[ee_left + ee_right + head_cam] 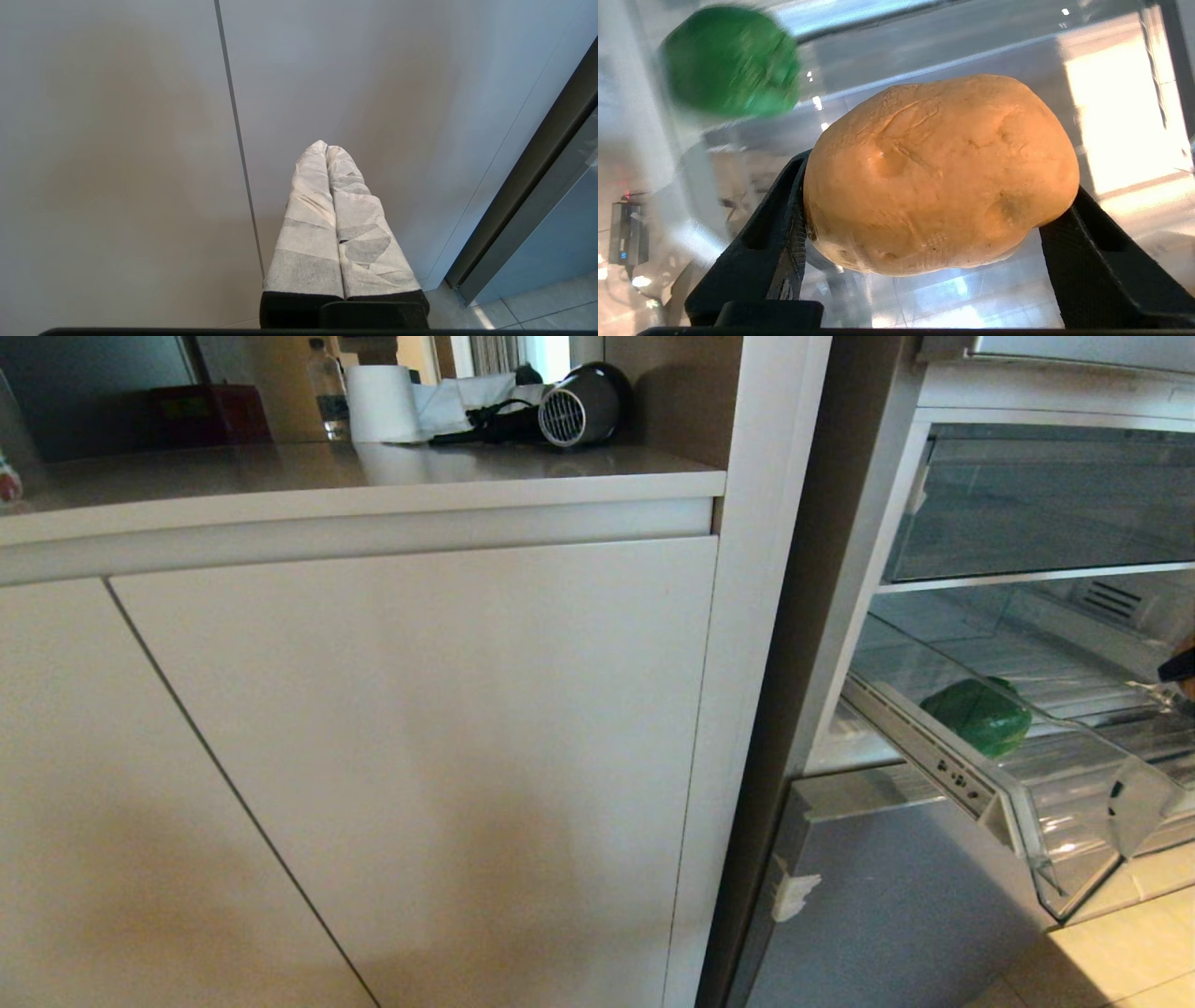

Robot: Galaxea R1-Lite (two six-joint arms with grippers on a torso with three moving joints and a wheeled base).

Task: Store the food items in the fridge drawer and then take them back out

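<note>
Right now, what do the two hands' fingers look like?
Left hand: two long tapered fingers wrapped in wrinkled white-grey fabric tape over a black base. Right hand: bare black fingers, wedge-shaped, with finely textured inner faces and a slot cut into the side. No cables or markings visible.

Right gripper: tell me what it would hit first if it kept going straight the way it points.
Probably the clear ribbed floor of the fridge drawer. The right gripper, shut on the potato, points down into it, so the potato would likely touch first. The bell pepper lies off to one side. Depth is uncertain.
</note>
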